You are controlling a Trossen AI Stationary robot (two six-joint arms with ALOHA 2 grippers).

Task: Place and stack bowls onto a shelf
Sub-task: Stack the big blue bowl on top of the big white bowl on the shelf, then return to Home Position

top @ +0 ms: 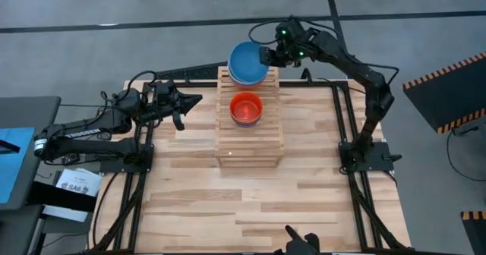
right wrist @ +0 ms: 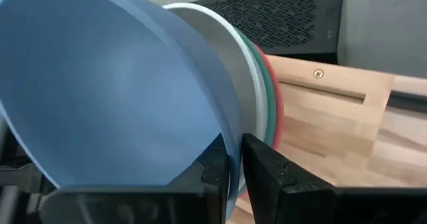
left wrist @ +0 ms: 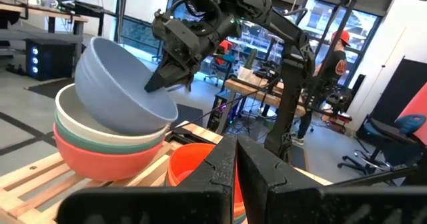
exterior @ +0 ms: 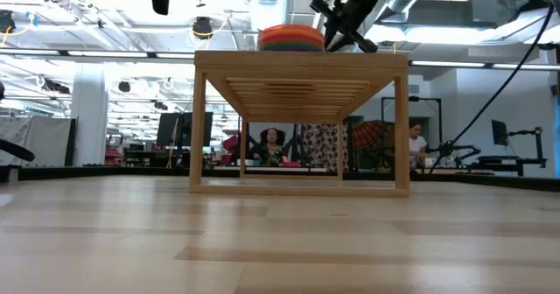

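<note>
Glossy round blue bowl (right wrist: 113, 84), rim-pinched, tilted.

The blue bowl (top: 247, 63) is covering the bowls nested under it from above, but their outer walls are showing at the left wrist. The orange stack is showing above the shelf (exterior: 302, 123) top in the low view, whose upper edge is cutting off the arms.
</note>
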